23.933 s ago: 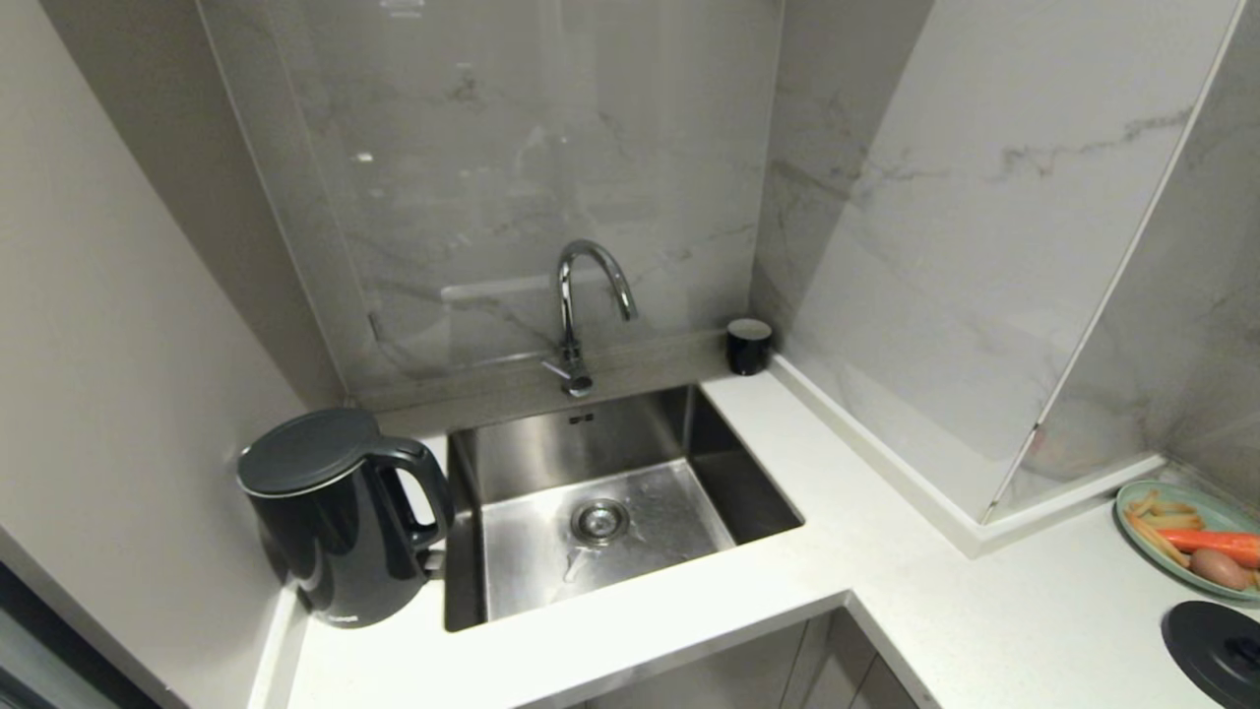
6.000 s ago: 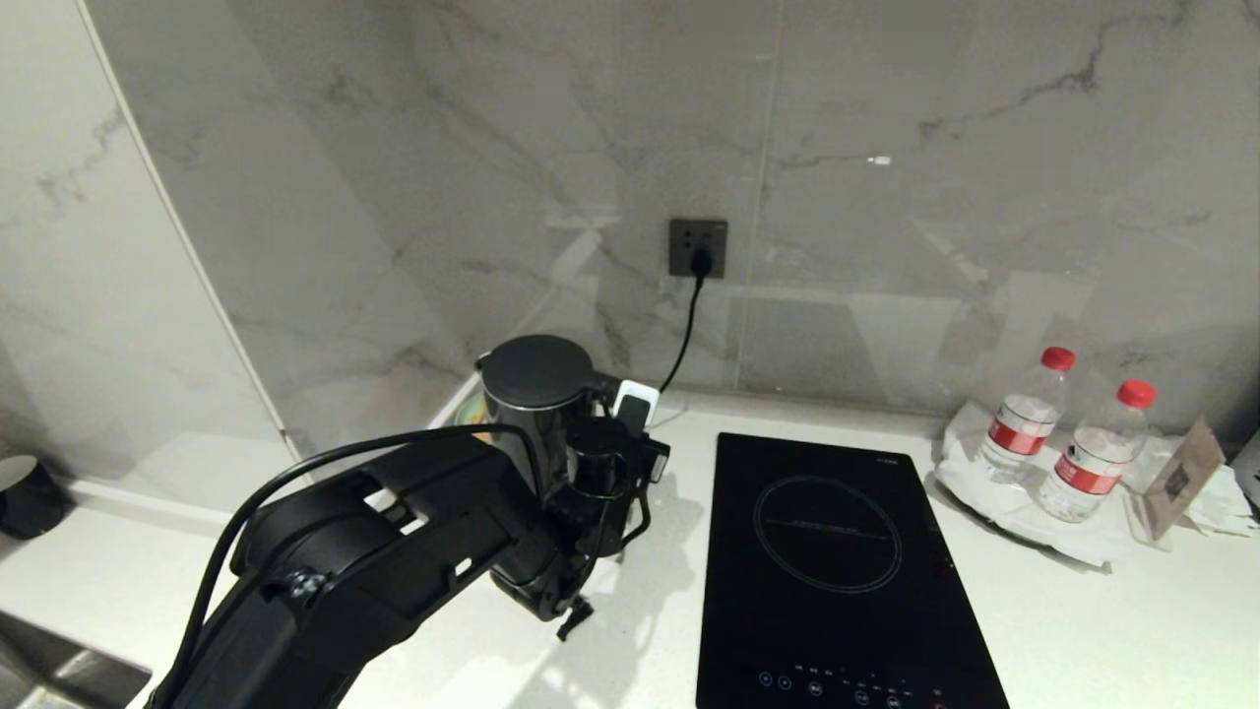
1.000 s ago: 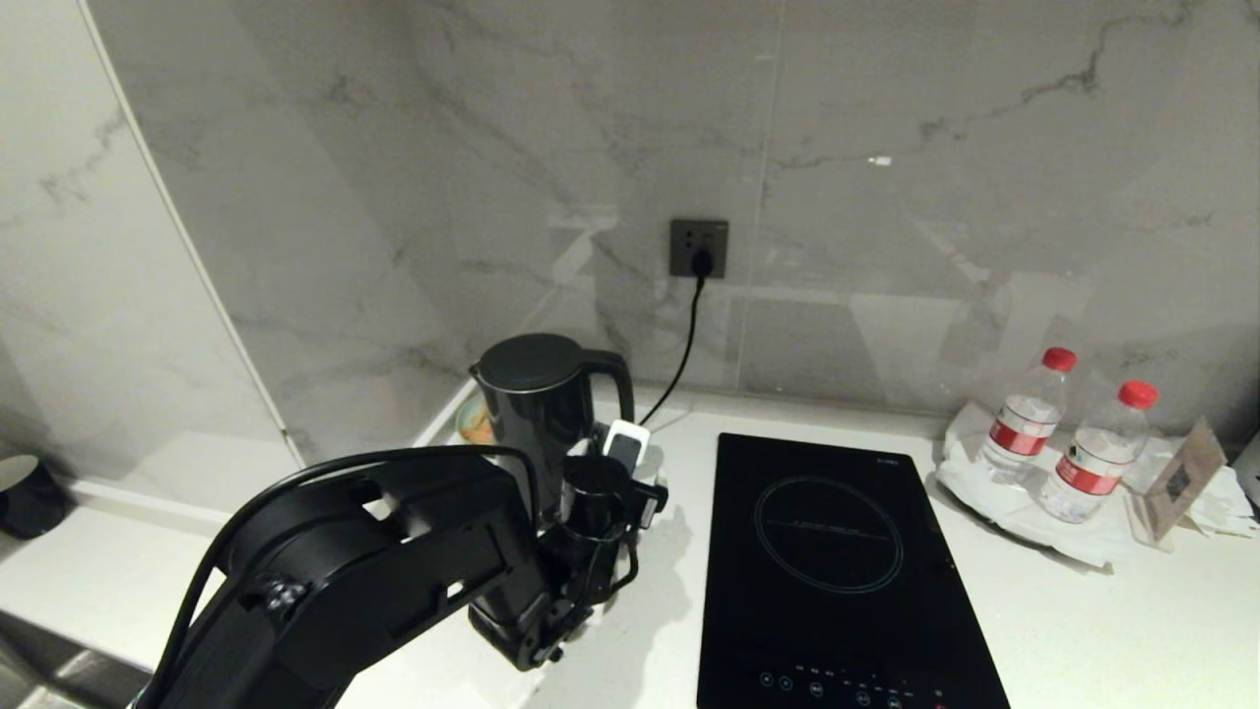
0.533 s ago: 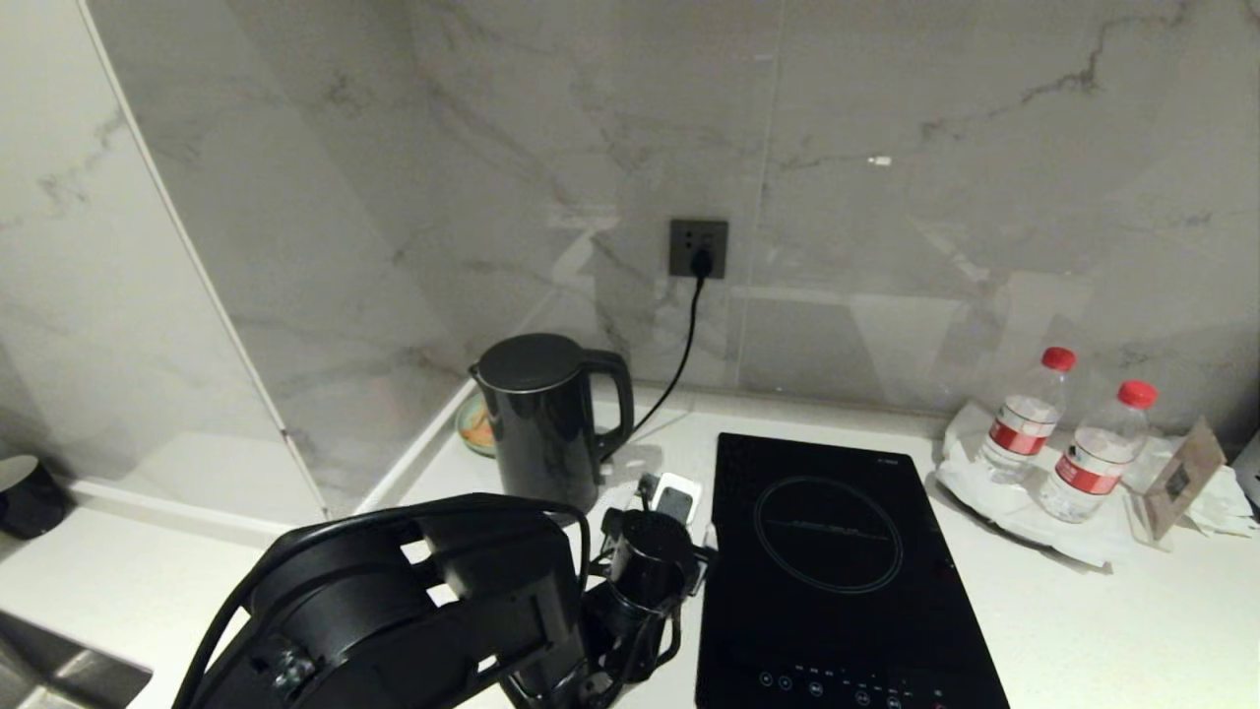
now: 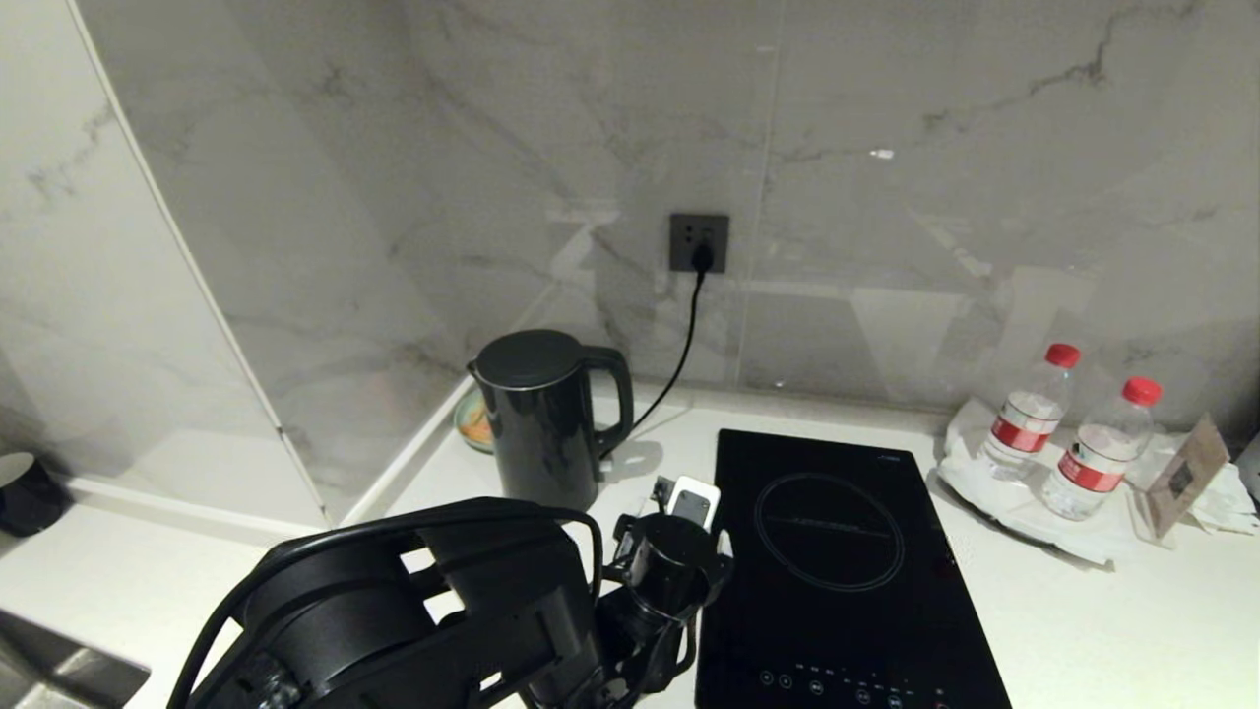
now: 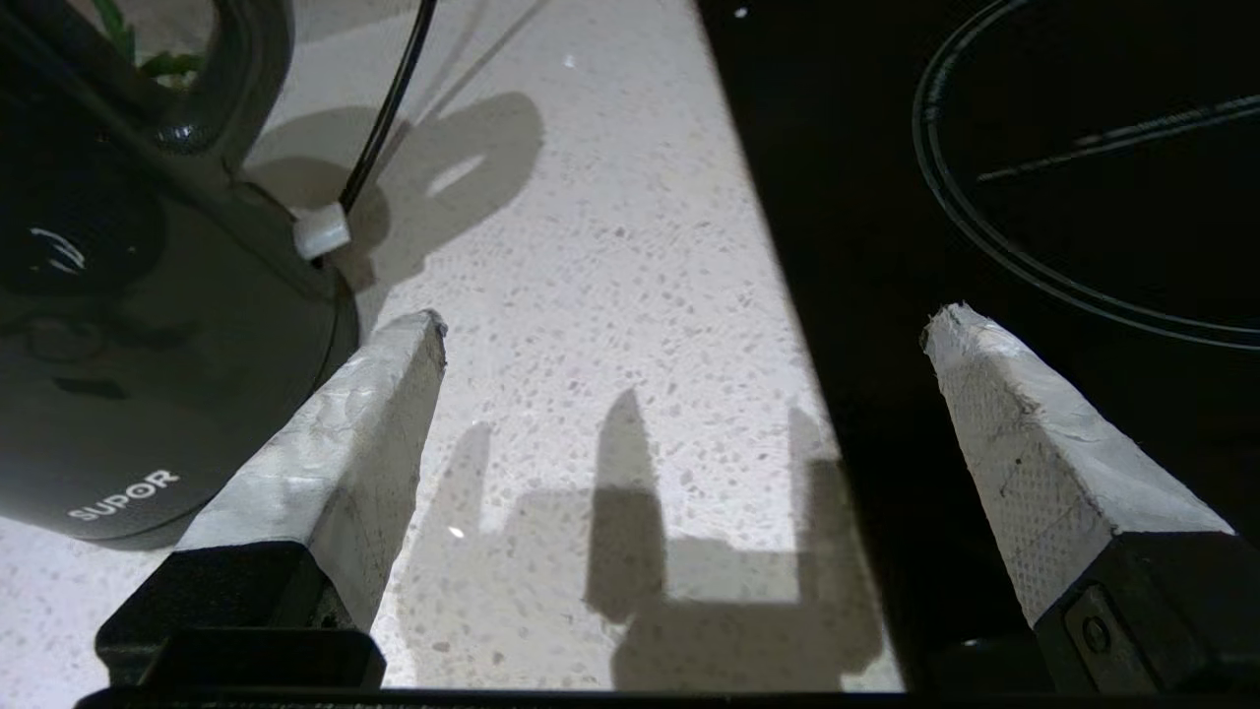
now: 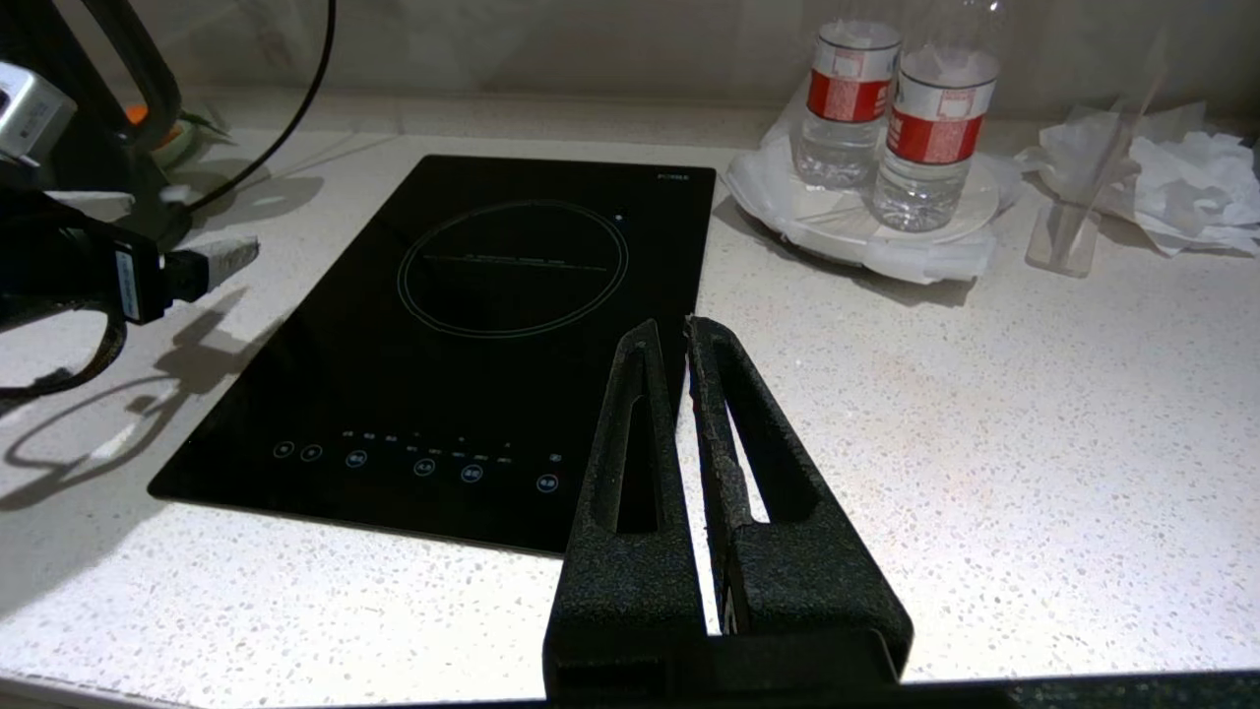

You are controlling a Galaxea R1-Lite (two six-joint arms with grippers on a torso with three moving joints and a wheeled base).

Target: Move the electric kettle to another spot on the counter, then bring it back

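The electric kettle (image 5: 546, 418) is glossy black and stands upright on the white speckled counter (image 5: 640, 473), near the back wall and left of the hob. Its handle faces right. My left gripper (image 5: 679, 495) hovers in front of it and to its right, apart from it. In the left wrist view the kettle (image 6: 118, 325) is beside one white-taped finger, and the left gripper (image 6: 686, 320) is open over bare counter (image 6: 591, 246) with nothing between the jaws. The right gripper (image 7: 669, 330) is shut and empty, low over the counter's front part by the hob.
A black glass hob (image 5: 837, 551) lies right of the left gripper. A cord (image 5: 679, 345) runs from the wall socket (image 5: 699, 241) down behind the kettle. A plate of food (image 5: 472, 423) is behind the kettle. Two water bottles (image 5: 1024, 418) stand far right, a black cup (image 5: 20, 483) far left.
My left arm has pulled back from the kettle's handle toward the front and right, jaws staying open. The kettle now stands by the hob instead of beside the sink, no longer hidden by the gripper.
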